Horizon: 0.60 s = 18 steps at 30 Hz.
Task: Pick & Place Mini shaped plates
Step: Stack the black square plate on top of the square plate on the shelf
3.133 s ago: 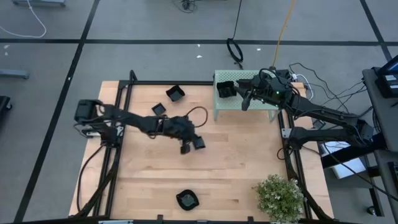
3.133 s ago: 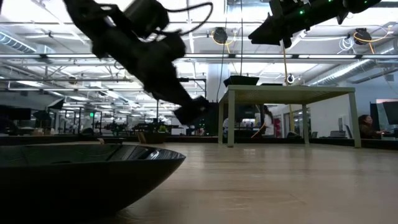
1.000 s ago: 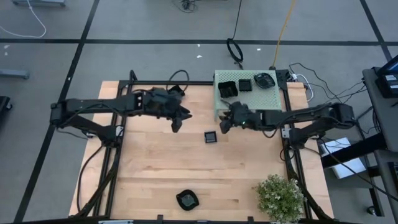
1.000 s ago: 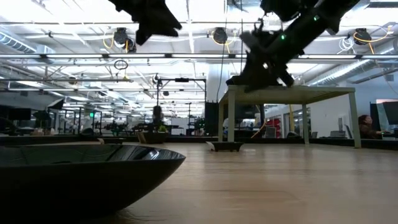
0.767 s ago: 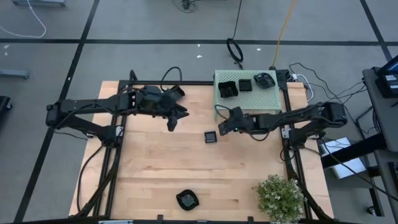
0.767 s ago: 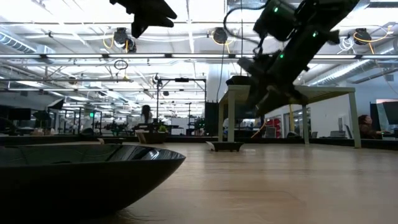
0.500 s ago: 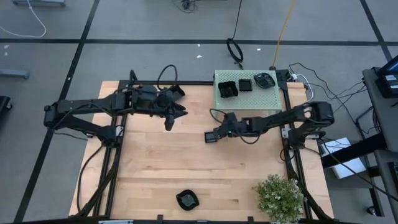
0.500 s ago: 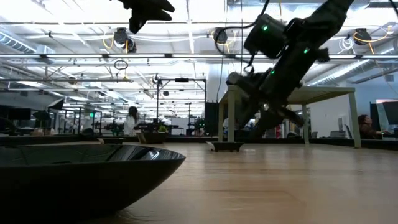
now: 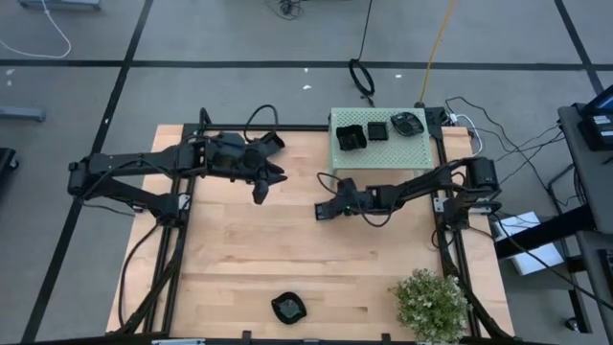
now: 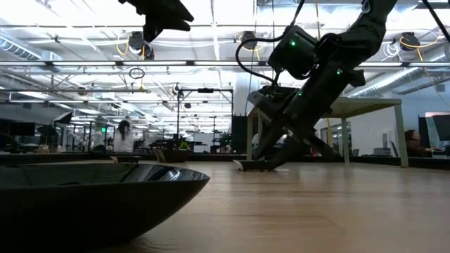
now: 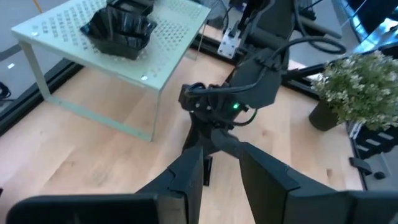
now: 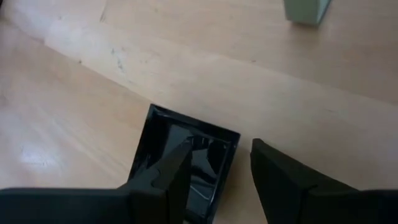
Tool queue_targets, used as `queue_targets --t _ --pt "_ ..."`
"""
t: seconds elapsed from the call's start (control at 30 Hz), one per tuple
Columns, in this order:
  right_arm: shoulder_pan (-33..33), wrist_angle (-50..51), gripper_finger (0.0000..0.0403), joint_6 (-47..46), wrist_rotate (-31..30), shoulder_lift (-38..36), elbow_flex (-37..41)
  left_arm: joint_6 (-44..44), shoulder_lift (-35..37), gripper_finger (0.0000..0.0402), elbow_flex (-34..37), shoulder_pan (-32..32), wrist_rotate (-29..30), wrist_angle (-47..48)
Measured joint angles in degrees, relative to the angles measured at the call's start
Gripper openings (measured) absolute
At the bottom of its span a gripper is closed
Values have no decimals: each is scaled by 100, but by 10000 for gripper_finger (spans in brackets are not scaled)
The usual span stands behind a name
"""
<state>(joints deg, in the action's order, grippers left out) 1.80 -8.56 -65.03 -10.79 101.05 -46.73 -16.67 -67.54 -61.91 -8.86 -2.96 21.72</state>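
Bare wooden table [image 9: 249, 259] lies open between a lone dish [image 9: 287, 308] and the right gripper [image 9: 324, 210]; the green stand [image 9: 383, 144] and potted plant [image 9: 431, 302] crowd the right side.

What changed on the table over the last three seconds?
The left end effector released a square plate mid-table, then drew back toward the far left. The right end effector left the green stand and came down over that plate, fingers open astride one edge. The flower-rimmed plate and plant stayed put.
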Motion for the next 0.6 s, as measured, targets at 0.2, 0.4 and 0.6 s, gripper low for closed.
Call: queue_targets --t 0.2,0.4,0.6 --pt "-59 19 139 384 29 123 -4 0 -1 108 0 0 2 266" --pt "-72 56 79 980 6 140 2 0 -3 108 0 -11 4 365" --pt "-72 -83 8 1103 93 156 7 0 -3 108 0 -11 4 375"
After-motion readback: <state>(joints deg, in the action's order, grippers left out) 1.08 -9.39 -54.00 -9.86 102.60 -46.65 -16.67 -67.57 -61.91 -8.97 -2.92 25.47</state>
